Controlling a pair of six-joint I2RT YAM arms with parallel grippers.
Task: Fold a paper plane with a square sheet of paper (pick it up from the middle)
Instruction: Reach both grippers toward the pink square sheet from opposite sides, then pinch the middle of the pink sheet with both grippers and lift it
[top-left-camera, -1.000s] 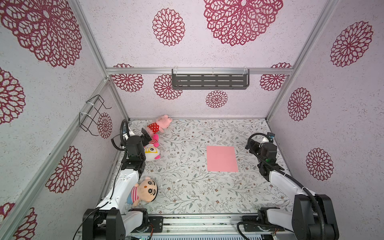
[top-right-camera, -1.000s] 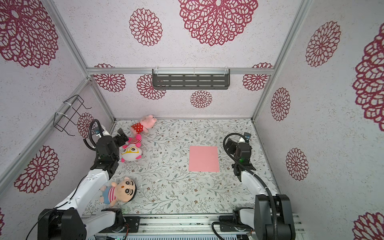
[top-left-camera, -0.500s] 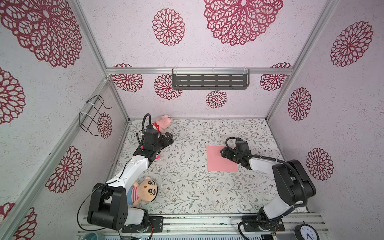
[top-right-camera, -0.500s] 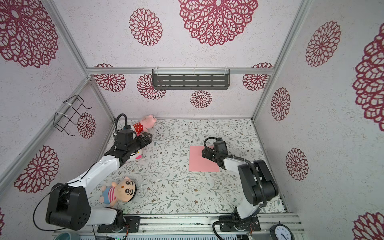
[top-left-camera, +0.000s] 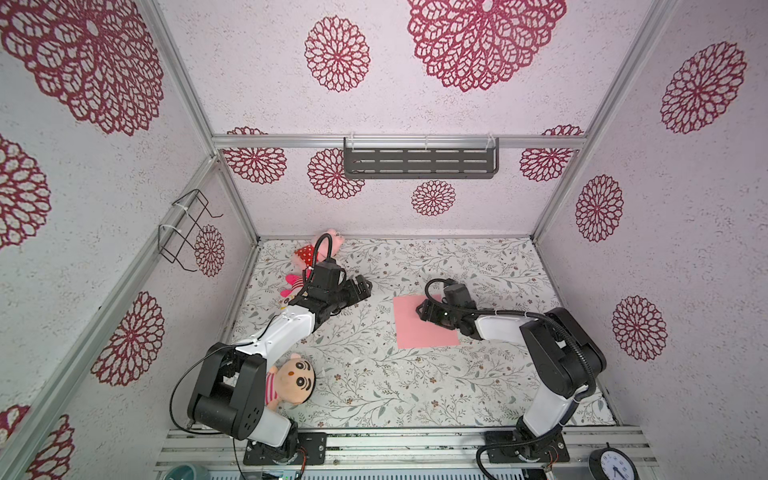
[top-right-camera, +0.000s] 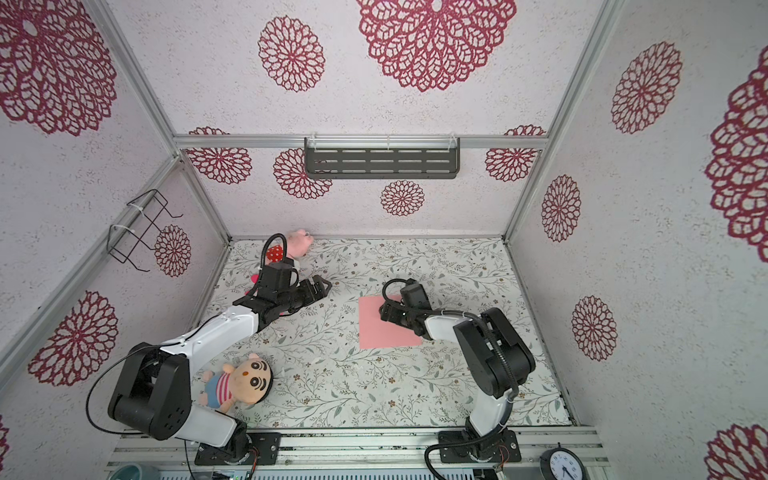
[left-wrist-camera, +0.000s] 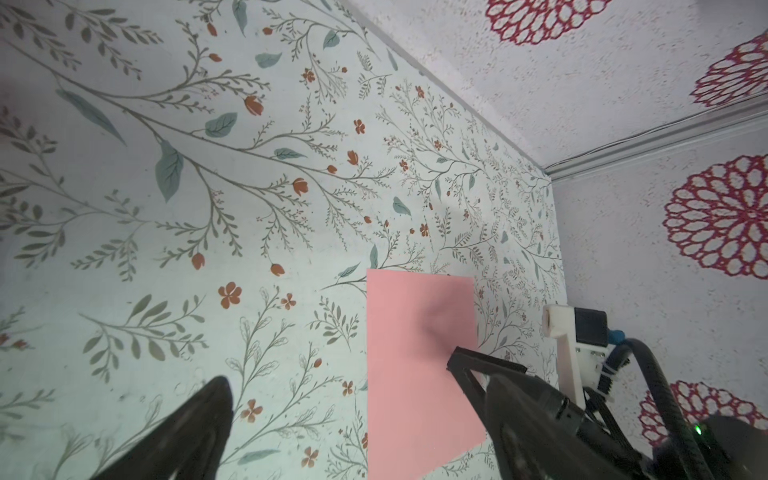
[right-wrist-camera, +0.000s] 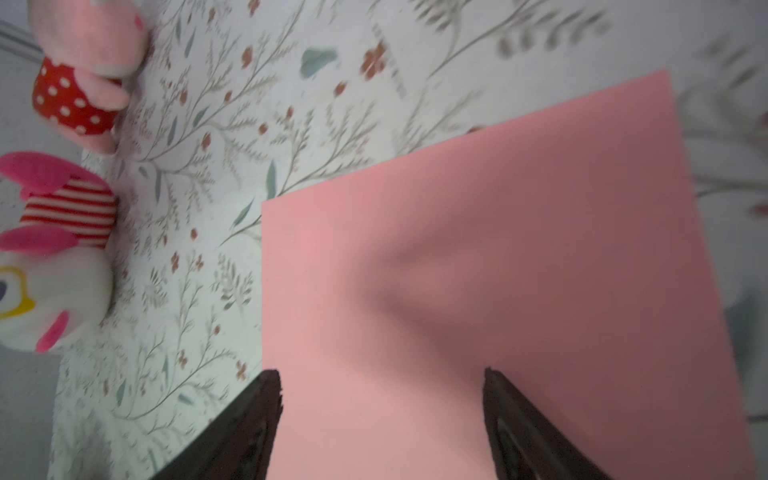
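Note:
The square sheet of paper (top-left-camera: 419, 328) (top-right-camera: 380, 330) is plain light pink and lies flat and unfolded on the floral table, right of centre. My right gripper (top-left-camera: 423, 309) (top-right-camera: 384, 311) reaches in from the right and hangs low over the sheet's middle. In the right wrist view its jaws are open (right-wrist-camera: 380, 374) with only the sheet (right-wrist-camera: 478, 257) between them; I cannot tell whether they touch it. My left gripper (top-left-camera: 366, 286) (left-wrist-camera: 336, 370) is open and empty, left of the sheet (left-wrist-camera: 415, 353). No paper plane is in view.
A boy doll (top-left-camera: 293, 382) lies at the front left beside the left arm's base. Two pink plush toys (top-left-camera: 305, 253) (right-wrist-camera: 62, 224) sit at the back left, partly behind the left arm. The back wall carries a dark shelf (top-left-camera: 419, 162). The left wall carries a wire rack (top-left-camera: 187, 228).
Both arms have swung in from the table's sides towards the middle. The right gripper has come over the pink sheet and its jaws have narrowed a little. The left gripper has moved right, past the plush toys.

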